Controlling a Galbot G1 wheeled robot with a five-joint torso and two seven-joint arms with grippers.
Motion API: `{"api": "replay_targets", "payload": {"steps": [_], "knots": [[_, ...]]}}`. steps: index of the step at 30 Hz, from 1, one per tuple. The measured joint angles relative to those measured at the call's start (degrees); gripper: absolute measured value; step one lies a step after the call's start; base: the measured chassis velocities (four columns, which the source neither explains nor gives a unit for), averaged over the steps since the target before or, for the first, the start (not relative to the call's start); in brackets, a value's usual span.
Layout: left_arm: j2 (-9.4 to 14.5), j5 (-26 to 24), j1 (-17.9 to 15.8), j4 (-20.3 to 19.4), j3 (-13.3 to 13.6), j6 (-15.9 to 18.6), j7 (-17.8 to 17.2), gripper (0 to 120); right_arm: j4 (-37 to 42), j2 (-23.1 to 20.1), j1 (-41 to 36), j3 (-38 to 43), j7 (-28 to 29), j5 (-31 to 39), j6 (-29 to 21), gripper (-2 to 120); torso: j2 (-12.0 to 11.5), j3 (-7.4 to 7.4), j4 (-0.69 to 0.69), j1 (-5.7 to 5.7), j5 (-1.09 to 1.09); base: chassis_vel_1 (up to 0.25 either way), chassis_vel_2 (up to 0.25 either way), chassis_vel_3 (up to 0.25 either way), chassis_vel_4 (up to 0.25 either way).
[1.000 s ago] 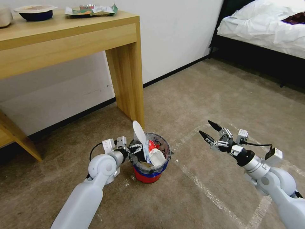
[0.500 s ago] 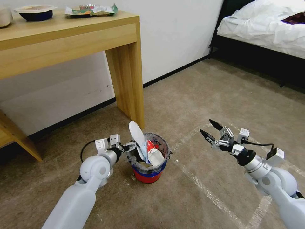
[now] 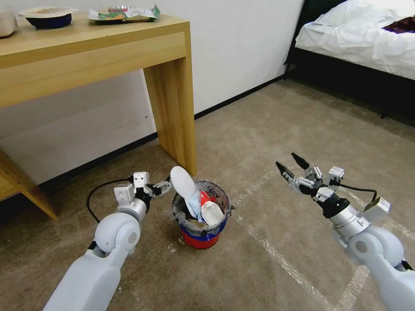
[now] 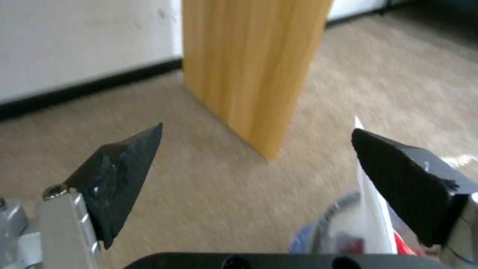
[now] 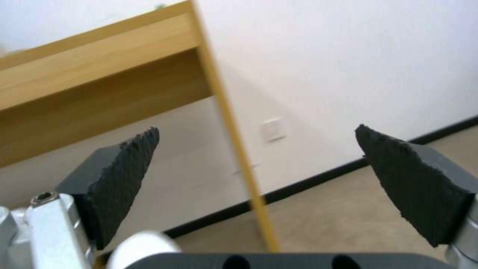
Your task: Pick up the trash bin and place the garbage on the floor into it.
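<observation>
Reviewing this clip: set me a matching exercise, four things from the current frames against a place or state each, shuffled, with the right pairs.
Things:
1. trash bin
2. white slipper
3. left gripper
4. right gripper

Places or states:
A. open, raised in the air to the bin's right
B. sticking up out of the bin, leaning left
C. open, beside the bin's left rim
D. standing on the carpet near the table leg

Pairs: 1-D, 2-B, 3-C, 4-A

Left pincer (image 3: 166,185) and right pincer (image 3: 288,165), both spread wide.
</observation>
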Motion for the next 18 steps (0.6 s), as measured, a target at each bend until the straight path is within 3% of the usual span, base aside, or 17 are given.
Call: {"api": "replay_targets", "payload": {"steps": [2, 3, 5, 6, 10, 11, 12, 13, 15, 16, 18], "knots": [[-0.4, 2.3, 1.7, -2.3, -1.5, -0.6, -0.1, 100, 2.2, 1.7, -1.9, 0.4, 5.3, -3.0, 1.4, 100, 0.0, 0.0, 0.0, 0.0, 0.01, 0.0, 0.0, 0.0, 0.0], [-0.4, 2.3, 1.7, -2.3, -1.5, -0.6, -0.1, 100, 2.2, 1.7, -1.9, 0.4, 5.3, -3.0, 1.4, 100, 0.0, 0.0, 0.0, 0.0, 0.01, 0.0, 0.0, 0.0, 0.0], [-1.6, 5.7, 5.3, -5.3, -3.4, -1.2, 0.0, 100, 4.0, 4.4, -4.5, 1.9, 9.2, -6.7, 2.5, 100, 0.0, 0.0, 0.0, 0.0, 0.0, 0.0, 0.0, 0.0, 0.0], [-1.6, 5.7, 5.3, -5.3, -3.4, -1.2, 0.0, 100, 4.0, 4.4, -4.5, 1.9, 9.2, -6.7, 2.5, 100, 0.0, 0.0, 0.0, 0.0, 0.0, 0.0, 0.0, 0.0, 0.0], [-4.1, 13.6, 12.9, -9.6, -6.4, -3.6, 1.8, 100, 6.0, 9.9, -10.5, 6.1, 9.4, -17.3, 3.6, 100, 0.0, -0.01, 0.0, 0.0, 0.01, 0.0, 0.0, 0.0, 0.0], [-4.1, 13.6, 12.9, -9.6, -6.4, -3.6, 1.8, 100, 6.0, 9.9, -10.5, 6.1, 9.4, -17.3, 3.6, 100, 0.0, -0.01, 0.0, 0.0, 0.01, 0.0, 0.0, 0.0, 0.0], [-6.0, 17.9, 16.1, -11.8, -7.4, -5.2, 2.8, 100, 6.9, 12.4, -12.9, 7.8, 8.8, -20.5, 3.7, 100, 0.0, -0.01, 0.0, 0.0, 0.01, 0.0, 0.0, 0.0, 0.0], [-6.0, 17.9, 16.1, -11.8, -7.4, -5.2, 2.8, 100, 6.9, 12.4, -12.9, 7.8, 8.8, -20.5, 3.7, 100, 0.0, -0.01, 0.0, 0.0, 0.01, 0.0, 0.0, 0.0, 0.0], [-10.4, 26.3, 21.9, -15.0, -8.4, -8.2, 5.2, 100, 8.4, 17.2, -17.2, 10.0, 7.1, -25.5, 4.6, 100, 0.0, -0.01, 0.0, -0.01, 0.0, 0.0, 0.0, 0.0, 0.0], [-10.4, 26.3, 21.9, -15.0, -8.4, -8.2, 5.2, 100, 8.4, 17.2, -17.2, 10.0, 7.1, -25.5, 4.6, 100, 0.0, -0.01, 0.0, -0.01, 0.0, 0.0, 0.0, 0.0, 0.0], [-14.0, 32.7, 25.8, -17.4, -8.9, -11.3, 8.1, 100, 9.7, 19.6, -19.5, 10.9, 6.2, -28.3, 5.2, 100, 0.0, -0.01, 0.0, -0.01, 0.01, 0.0, 0.0, 0.0, 0.0]]}}
